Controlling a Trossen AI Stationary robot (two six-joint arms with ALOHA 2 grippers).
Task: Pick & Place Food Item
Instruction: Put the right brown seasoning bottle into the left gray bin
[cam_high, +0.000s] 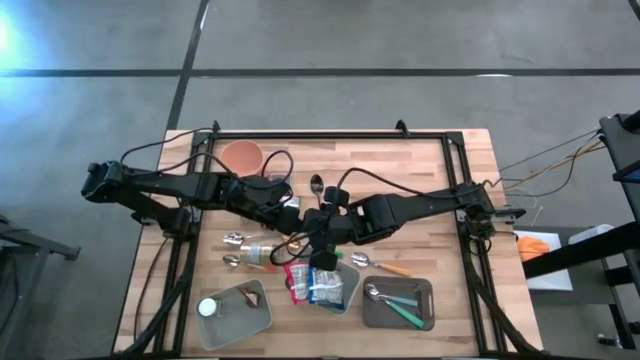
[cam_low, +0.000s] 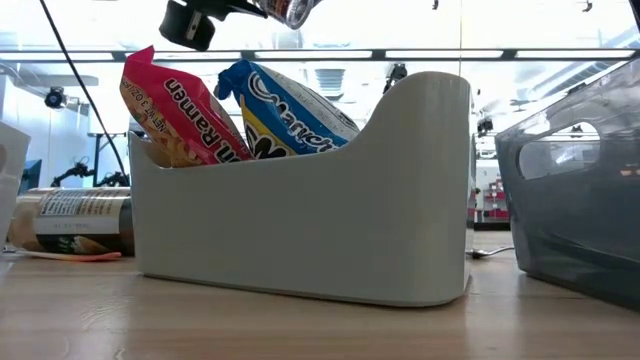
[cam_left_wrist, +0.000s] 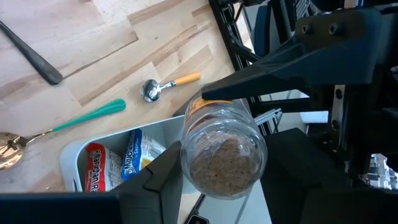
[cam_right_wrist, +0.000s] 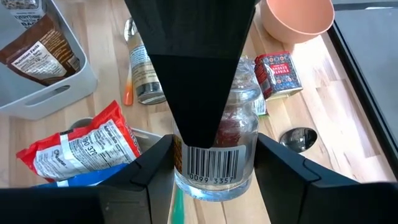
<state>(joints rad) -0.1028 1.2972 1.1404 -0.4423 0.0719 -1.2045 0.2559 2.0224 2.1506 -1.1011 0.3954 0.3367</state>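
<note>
Glass jar of brown granules held above table, clamped between right gripper fingers; left gripper also closed on it. White bin below holds red ramen pack and blue pack, upright.

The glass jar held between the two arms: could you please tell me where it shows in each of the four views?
High view: the jar is mid-table, mostly hidden where the arms meet.
Low view: top edge, above the ramen packets.
Left wrist view: centre, its bottom facing the camera.
Right wrist view: centre, barcode showing.
Shared landmark: the ramen packets, just below the jar in the high view.
</note>
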